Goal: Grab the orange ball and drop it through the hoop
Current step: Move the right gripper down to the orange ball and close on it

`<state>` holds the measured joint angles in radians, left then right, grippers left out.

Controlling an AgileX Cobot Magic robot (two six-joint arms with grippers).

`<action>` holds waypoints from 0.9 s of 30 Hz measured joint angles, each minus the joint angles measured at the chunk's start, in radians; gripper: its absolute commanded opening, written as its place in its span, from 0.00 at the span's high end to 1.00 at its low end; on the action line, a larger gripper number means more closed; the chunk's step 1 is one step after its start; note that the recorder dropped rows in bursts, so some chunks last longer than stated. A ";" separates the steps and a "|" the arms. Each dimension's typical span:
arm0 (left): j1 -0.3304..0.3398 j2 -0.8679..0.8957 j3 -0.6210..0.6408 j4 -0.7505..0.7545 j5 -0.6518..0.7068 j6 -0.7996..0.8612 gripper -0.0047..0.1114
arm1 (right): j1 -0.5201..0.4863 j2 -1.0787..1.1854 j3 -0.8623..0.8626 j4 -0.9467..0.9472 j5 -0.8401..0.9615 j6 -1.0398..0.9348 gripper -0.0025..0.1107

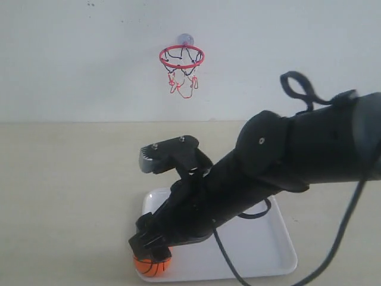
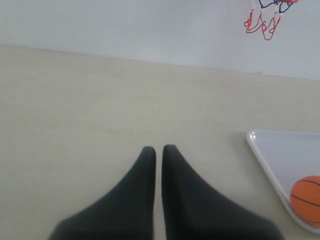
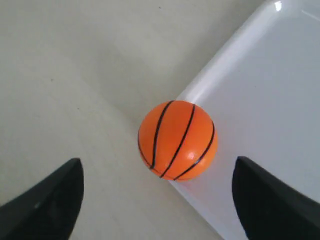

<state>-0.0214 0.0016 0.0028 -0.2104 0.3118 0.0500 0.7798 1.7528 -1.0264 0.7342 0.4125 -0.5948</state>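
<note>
The orange ball (image 1: 152, 266) rests in the near left corner of a white tray (image 1: 268, 238). My right gripper (image 1: 152, 249) reaches down just above it. In the right wrist view the orange ball (image 3: 177, 140) sits against the tray's rim (image 3: 225, 60), and the right gripper (image 3: 157, 162) is open, its dark fingers (image 3: 50, 200) wide on either side and not touching it. The hoop (image 1: 181, 56) hangs on the back wall, red ring level, net loose. My left gripper (image 2: 156, 150) is shut on nothing over bare table, with the ball (image 2: 307, 200) off to its side.
The right arm's black body (image 1: 286, 155) and its cable (image 1: 339, 238) stretch across the tray. A light wooden table (image 1: 65, 190) spreads to the left. The tray's corner (image 2: 280, 150) and the net's lower strings (image 2: 265, 22) show in the left wrist view.
</note>
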 measured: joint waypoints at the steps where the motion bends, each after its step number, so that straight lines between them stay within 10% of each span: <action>1: 0.000 0.000 0.000 0.000 0.000 0.000 0.92 | 0.001 0.021 -0.011 0.000 0.000 0.002 0.30; 21: 0.000 0.000 0.000 0.000 0.000 0.000 0.92 | 0.046 0.217 -0.049 0.084 -0.158 0.001 0.33; 27: 0.000 0.000 0.000 0.000 0.000 0.000 0.92 | 0.062 0.230 -0.049 0.087 -0.207 -0.003 0.77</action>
<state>-0.0214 0.0016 0.0028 -0.2104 0.3118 0.0500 0.8420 1.9832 -1.0751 0.8212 0.2056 -0.5982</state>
